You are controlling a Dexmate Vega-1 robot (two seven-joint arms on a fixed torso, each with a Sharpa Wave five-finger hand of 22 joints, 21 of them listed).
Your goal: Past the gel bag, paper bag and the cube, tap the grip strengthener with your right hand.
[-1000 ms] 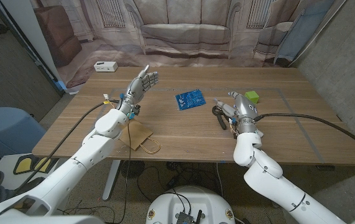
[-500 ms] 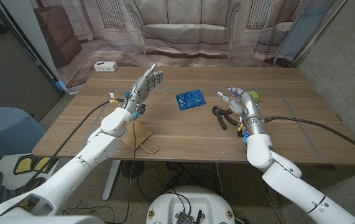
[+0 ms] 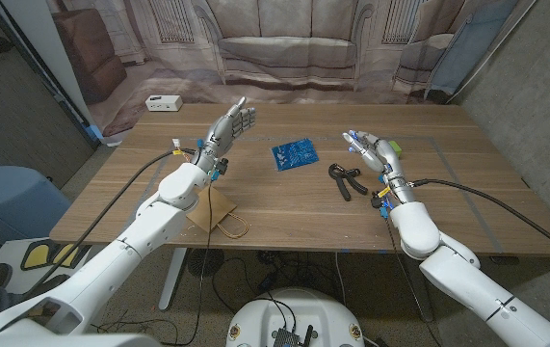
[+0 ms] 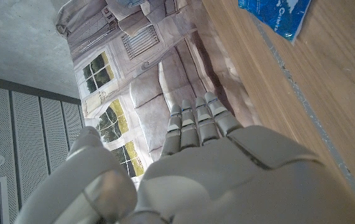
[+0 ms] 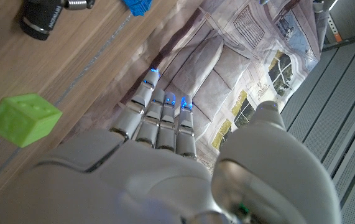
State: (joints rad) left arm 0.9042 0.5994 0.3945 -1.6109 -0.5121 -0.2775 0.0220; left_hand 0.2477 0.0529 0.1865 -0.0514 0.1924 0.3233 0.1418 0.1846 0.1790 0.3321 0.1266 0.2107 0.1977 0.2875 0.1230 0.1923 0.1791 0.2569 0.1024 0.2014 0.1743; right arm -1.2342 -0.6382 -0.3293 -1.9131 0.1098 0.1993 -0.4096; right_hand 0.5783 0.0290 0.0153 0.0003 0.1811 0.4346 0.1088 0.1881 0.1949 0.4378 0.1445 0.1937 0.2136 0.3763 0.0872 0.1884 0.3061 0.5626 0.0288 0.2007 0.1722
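The black grip strengthener lies on the table right of centre; one of its handles shows in the right wrist view. My right hand hovers just right of it, open, fingers spread, holding nothing. The green cube sits behind that hand, partly hidden, and also shows as the cube in the right wrist view. Near the middle lies the blue gel bag, seen again as the gel bag. The brown paper bag lies at the front left. My left hand is raised and open above the table's left part.
A small white box sits by the table's far left corner. The wooden table has bare wood at the front right. A printed backdrop of a sofa hangs behind the far edge. Black cables trail from both wrists.
My right hand has drawn away from the grip strengthener, up and to the right, and its fingers have spread. The left hand has drifted slightly farther back.
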